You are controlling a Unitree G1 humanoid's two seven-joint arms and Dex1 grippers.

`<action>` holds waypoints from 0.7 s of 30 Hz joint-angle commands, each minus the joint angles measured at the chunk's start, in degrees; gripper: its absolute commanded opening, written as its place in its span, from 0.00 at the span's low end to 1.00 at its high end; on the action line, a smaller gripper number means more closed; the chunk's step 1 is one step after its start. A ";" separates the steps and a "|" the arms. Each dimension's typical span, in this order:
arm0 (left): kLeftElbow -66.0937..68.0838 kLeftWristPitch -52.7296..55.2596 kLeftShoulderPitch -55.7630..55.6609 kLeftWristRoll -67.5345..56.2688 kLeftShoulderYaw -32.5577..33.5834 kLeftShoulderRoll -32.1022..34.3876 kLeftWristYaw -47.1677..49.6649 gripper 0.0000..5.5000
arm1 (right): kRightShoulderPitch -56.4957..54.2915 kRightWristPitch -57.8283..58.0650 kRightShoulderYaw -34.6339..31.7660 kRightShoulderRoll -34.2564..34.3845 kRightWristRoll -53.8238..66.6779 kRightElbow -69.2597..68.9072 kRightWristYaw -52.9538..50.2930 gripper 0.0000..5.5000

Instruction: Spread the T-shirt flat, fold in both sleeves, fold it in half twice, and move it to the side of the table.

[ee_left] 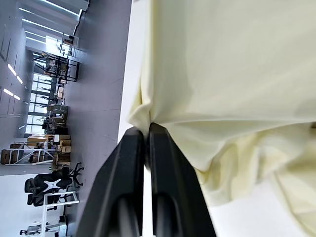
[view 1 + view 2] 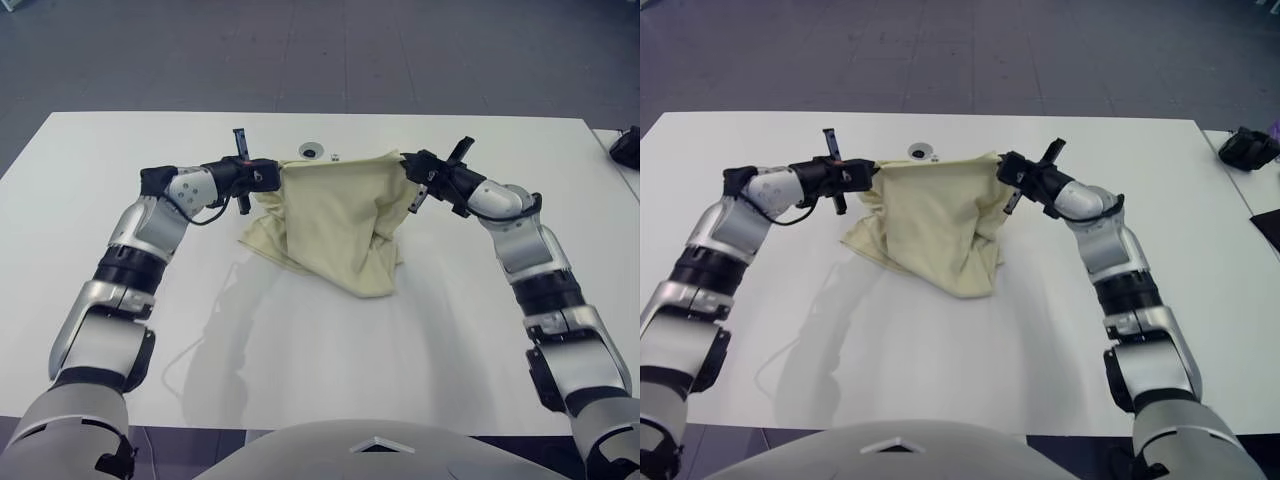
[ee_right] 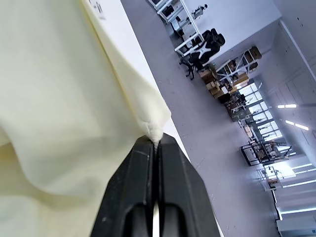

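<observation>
White table point(image 2: 300, 350), grey floor point(image 2: 300, 50), distant office chairs point(image 1: 49, 183)

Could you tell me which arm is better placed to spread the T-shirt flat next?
Probably left, though both must work: left claw and right claw are each shut on the T-shirt's raised edge, and its crumpled part rests on the table nearer the left.

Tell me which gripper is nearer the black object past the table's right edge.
Right. The right gripper, shut on the T-shirt, is on the black object's side; the left gripper holds the opposite corner, farther away.
</observation>
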 commanded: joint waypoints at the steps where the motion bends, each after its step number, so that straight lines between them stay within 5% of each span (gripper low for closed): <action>1: 28.64 -0.73 -22.58 8.98 -4.88 -6.17 13.03 0.00 | -24.38 -5.92 0.85 3.52 -3.33 29.67 -6.80 0.00; 15: 42.54 6.64 -41.56 18.01 -9.65 -8.86 33.40 0.00 | -44.93 -8.26 5.89 3.26 -14.26 47.03 -29.02 0.00; 21: 35.80 -3.53 -33.51 16.36 -9.81 -3.97 25.39 0.00 | -36.52 -20.18 4.65 -0.79 -11.07 41.30 -21.05 0.00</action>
